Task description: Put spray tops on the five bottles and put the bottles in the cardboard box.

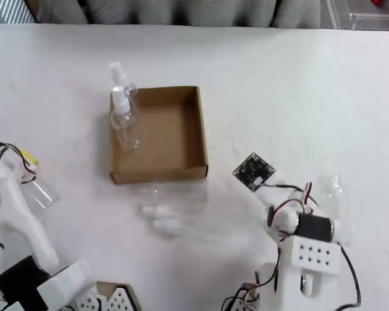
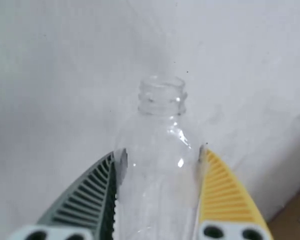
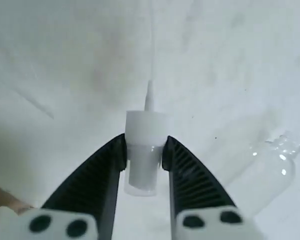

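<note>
My left gripper (image 2: 160,156) is shut on a clear bottle (image 2: 160,150) with a bare threaded neck; in the high view this bottle (image 1: 40,192) lies at the table's left edge. The black fingers of my right gripper (image 3: 145,150) are shut on a white spray top (image 3: 144,142), its thin tube pointing away from the camera. A second topless clear bottle (image 3: 267,170) lies beside it, seen in the high view (image 1: 334,190) at the right. The cardboard box (image 1: 181,172) sits mid-table. Two bottles with spray tops (image 1: 124,120) are at its left wall.
Loose white spray tops and clear plastic pieces (image 1: 162,219) lie just in front of the box. A brown cardboard piece (image 1: 117,295) sits by the left arm's base. The right arm's camera board (image 1: 254,172) hangs near the box's front right corner.
</note>
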Tool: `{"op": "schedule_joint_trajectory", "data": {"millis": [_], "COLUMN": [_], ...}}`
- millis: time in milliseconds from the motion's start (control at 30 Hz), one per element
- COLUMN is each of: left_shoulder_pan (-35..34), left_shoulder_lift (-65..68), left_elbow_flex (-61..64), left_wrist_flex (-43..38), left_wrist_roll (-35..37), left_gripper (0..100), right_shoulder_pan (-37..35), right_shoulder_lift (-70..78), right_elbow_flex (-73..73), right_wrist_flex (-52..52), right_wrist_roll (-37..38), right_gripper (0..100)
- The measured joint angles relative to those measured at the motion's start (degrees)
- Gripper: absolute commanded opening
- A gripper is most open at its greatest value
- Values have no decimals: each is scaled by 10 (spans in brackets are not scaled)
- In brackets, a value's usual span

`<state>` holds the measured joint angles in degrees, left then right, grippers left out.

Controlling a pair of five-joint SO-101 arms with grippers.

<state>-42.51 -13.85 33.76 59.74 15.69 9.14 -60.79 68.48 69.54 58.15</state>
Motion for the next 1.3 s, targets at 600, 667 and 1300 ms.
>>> {"op": "schedule_joint_trajectory", "data": {"millis": [600,667,1300], "left_shoulder_pan": [0,0,0], "left_shoulder_lift": [0,0,0], "left_elbow_flex": [0,0,0], "left_wrist_flex": [0,0,0], "left_wrist_roll": [0,0,0], "left_gripper": [57,57,56], "right_shoulder_pan": [57,57,191], "right_shoulder_lift": [371,375,316], "right_elbow_flex": [-236,-273,-262], "right_wrist_flex": [-59,-28,62], "right_wrist_roll": [-10,-63,-179], "right_gripper": [223,137,19]}}
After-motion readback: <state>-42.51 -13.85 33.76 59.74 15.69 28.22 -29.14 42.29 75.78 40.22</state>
